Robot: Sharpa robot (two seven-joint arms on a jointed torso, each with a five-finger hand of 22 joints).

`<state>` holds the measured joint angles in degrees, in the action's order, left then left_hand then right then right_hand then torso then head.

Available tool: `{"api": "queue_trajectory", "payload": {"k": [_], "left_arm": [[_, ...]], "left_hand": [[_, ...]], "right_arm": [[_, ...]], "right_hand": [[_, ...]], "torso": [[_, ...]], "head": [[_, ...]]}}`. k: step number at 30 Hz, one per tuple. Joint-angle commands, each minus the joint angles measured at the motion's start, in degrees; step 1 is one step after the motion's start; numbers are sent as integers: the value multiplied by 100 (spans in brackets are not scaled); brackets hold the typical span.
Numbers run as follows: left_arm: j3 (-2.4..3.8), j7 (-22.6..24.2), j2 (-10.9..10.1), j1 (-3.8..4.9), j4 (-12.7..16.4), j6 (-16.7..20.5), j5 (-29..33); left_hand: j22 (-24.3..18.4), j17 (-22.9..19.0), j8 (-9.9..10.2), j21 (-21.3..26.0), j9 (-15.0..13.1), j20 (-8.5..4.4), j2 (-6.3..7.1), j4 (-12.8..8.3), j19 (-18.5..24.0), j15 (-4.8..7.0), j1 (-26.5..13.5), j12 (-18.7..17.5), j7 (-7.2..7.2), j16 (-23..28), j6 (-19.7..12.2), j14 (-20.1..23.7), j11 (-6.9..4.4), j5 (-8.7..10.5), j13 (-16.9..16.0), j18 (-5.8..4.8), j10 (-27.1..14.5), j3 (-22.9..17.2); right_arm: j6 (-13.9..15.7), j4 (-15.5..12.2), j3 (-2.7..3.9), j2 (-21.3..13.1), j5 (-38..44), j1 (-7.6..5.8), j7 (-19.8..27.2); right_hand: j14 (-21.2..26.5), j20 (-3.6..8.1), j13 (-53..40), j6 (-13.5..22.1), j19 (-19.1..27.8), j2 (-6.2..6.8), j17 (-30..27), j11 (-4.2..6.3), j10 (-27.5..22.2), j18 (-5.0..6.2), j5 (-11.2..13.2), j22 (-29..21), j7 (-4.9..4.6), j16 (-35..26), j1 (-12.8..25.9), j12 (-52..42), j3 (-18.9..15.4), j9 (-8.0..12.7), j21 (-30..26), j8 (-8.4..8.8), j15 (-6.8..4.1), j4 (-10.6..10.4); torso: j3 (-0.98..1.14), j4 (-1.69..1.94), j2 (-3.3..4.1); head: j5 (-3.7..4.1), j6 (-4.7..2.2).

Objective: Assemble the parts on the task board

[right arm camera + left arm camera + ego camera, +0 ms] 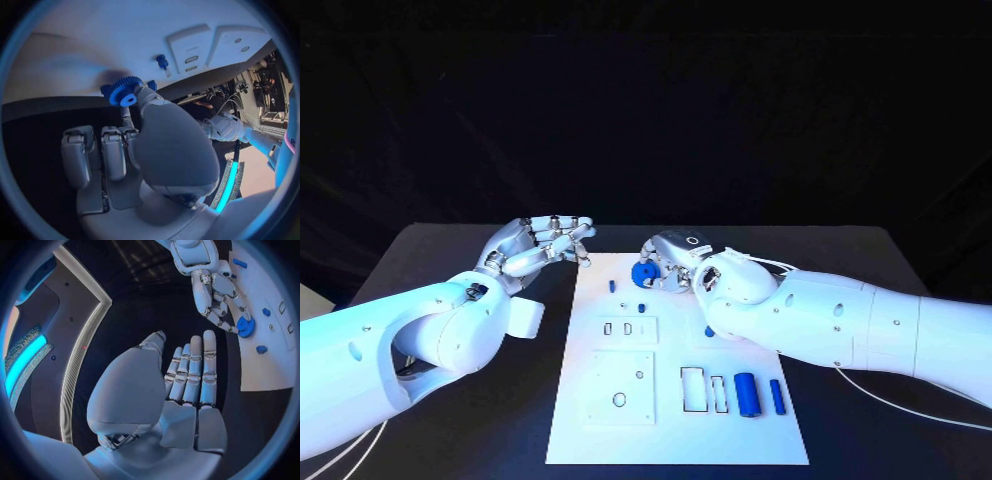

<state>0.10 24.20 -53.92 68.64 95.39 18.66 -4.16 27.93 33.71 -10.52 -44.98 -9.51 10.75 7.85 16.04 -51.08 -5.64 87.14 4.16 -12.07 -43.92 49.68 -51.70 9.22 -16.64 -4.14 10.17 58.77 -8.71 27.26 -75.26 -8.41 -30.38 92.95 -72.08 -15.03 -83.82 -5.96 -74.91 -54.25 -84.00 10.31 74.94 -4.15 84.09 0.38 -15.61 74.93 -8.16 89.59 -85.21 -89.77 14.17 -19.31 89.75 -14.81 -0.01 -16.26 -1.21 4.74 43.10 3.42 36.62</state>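
- The right hand (pixel 687 262) pinches a blue gear (pixel 645 272) just above the task board (pixel 678 440), near its 12 o'clock end.
- The left hand (pixel 538 245) holds nothing, fingers bent and close together, at the board's 10 o'clock.
- Next, I think, the gear must go down straight onto its spot.

The black table (pixel 473 420) carries the white task board (pixel 661 440) (lying flat at its middle).
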Motion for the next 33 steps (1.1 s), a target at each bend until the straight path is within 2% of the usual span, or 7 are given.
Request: {"api": "queue_trajectory", "payload": {"k": [1, 16, 24, 33], "left_arm": [[4, 30, 18, 5, 2, -105, 3], [4, 29, 17, 5, 2, -102, 3], [4, 26, 9, 5, -1, -100, 3], [4, 17, 0, 5, -5, -99, 3]], "left_hand": [[6, -8, 1, -27, -8, 19, -5, 3, 40, 4, 63, 22, 15, -35, -35, 23, -11, 22, -3, 19, -43, -44], [6, -8, 1, -27, -8, 19, -5, 3, 40, 4, 63, 22, 15, -35, -35, 23, -11, 22, -3, 19, -43, -44], [6, -8, 1, -27, -8, 19, -5, 3, 40, 4, 63, 22, 15, -35, -35, 23, -11, 22, -3, 19, -43, -44], [26, -15, 3, -55, -11, 21, -8, 0, 62, 4, 78, 25, 18, -43, -38, 32, -11, 24, -4, 20, -48, -57]], "right_arm": [[-140, 80, -1, 48, 74, 32, 40], [-239, 251, -4, 148, 52, 81, 88], [-259, 204, -6, 118, 38, 89, 96], [-117, 124, -7, 49, 86, 100, 75]], "right_hand": [[-598, 36, -1509, -20, -600, 39, 1417, 44, 591, -38, -22, 1507, -10, 22, 19, -23, 31, 0, 25, -8, -37, 11], [-597, 36, -1509, -14, -600, 65, 1411, 41, 591, -38, 20, 1507, -14, 21, 58, -23, 66, 7, 25, 7, -35, 6], [-595, 36, -1509, -9, -600, 75, 1403, 39, 591, -38, 34, 1507, -16, 19, 72, -23, 76, 10, 25, 13, -34, 5], [-595, 35, -1509, -11, -600, 79, 1403, 38, 591, -38, 41, 1507, -16, 19, 81, -23, 83, 10, 25, 14, -34, 4]], "torso": [[2, -6, -7], [5, -12, -4], [4, -12, -5], [11, -12, -5]], "head": [[-15, 8], [-15, -2], [-18, 6], [-23, 6]]}}
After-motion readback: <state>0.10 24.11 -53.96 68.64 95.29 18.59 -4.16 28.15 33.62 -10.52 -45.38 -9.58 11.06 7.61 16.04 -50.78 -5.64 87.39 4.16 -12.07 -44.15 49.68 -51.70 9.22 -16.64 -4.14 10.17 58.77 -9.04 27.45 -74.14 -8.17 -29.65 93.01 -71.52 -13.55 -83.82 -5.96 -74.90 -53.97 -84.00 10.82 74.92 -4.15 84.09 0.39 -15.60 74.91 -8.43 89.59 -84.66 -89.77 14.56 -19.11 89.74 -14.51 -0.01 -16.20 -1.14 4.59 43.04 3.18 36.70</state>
